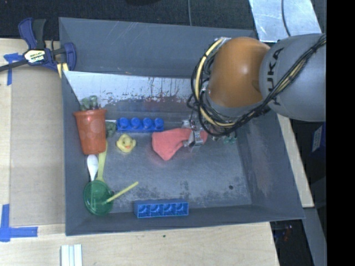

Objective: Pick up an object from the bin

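Note:
My gripper (193, 137) reaches down from under the arm's orange dome into the middle of the bin. Its fingers are shut on the right end of a flat pink-red soft piece (166, 143). That piece slopes down to the left, and a bit of pink shows on the far side of the fingers. A blue studded brick (140, 124) lies just left of the gripper, along the back wall. Farther left, a small yellow duck (126, 144) sits on the floor.
An orange cup (92, 131) lies at the left wall with a green thing (89, 101) behind it. A white spoon (92, 165) and a green cup with a yellow straw (98, 197) fill the front left corner. Another blue brick (162, 209) lies at the front wall.

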Motion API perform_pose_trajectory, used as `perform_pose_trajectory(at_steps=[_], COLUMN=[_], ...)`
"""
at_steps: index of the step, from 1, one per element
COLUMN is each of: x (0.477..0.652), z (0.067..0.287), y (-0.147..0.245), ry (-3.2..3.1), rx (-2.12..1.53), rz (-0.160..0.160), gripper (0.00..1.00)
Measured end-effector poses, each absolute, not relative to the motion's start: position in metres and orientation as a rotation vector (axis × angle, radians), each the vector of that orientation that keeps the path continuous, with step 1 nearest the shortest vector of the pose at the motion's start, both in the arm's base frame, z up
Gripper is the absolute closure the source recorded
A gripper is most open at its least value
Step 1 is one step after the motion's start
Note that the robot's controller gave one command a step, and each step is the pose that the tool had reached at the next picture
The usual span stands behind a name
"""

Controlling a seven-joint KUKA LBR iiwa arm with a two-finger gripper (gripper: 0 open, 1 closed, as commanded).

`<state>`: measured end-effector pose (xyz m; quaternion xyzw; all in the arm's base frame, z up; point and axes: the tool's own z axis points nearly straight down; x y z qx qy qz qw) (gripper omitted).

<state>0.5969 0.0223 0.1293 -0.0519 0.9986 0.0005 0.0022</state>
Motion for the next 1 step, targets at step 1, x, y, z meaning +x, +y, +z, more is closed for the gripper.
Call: perform_pose_trajectory(at_steps=[1], x=[0.5728], z=[0.2041], y=[0.0346], ry=[3.138], rx=[-0.150], rz=[0.002], gripper=[1.00])
